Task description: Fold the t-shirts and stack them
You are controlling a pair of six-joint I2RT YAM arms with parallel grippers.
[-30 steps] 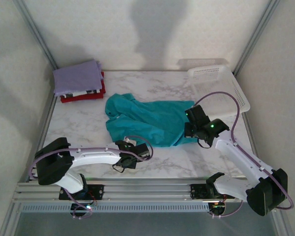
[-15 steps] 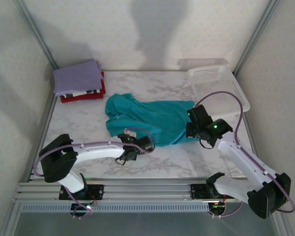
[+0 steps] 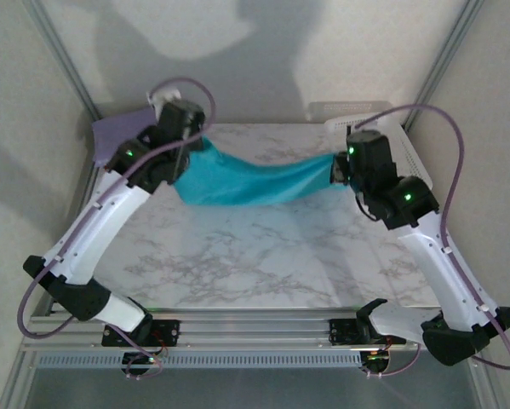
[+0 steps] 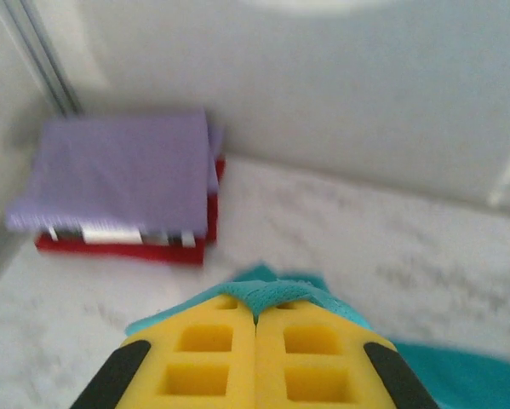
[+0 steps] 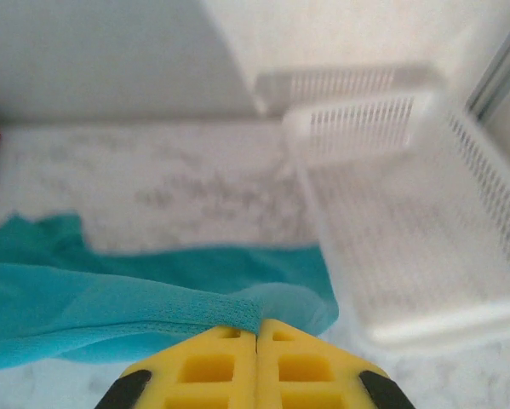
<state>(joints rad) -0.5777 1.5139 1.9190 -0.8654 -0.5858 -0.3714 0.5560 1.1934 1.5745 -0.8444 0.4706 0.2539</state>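
Above the marble table [image 3: 263, 256], the teal t-shirt [image 3: 255, 181] is held stretched beside the folded stack [image 3: 123, 135]. Its ends are pinched in the closed jaws of the left gripper [image 4: 256, 317] and right gripper [image 5: 256, 332]. Spreading is judged to be in hand; lifting the shirt higher is called for next.

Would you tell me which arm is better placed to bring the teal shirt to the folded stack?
Probably left: the left fingers pinch the teal shirt beside the stack; the right fingers hold its other end near the basket.

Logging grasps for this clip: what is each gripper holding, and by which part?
Both hold the teal t-shirt, stretched between them: the left gripper pinches an edge at one end, the right gripper the opposite end.
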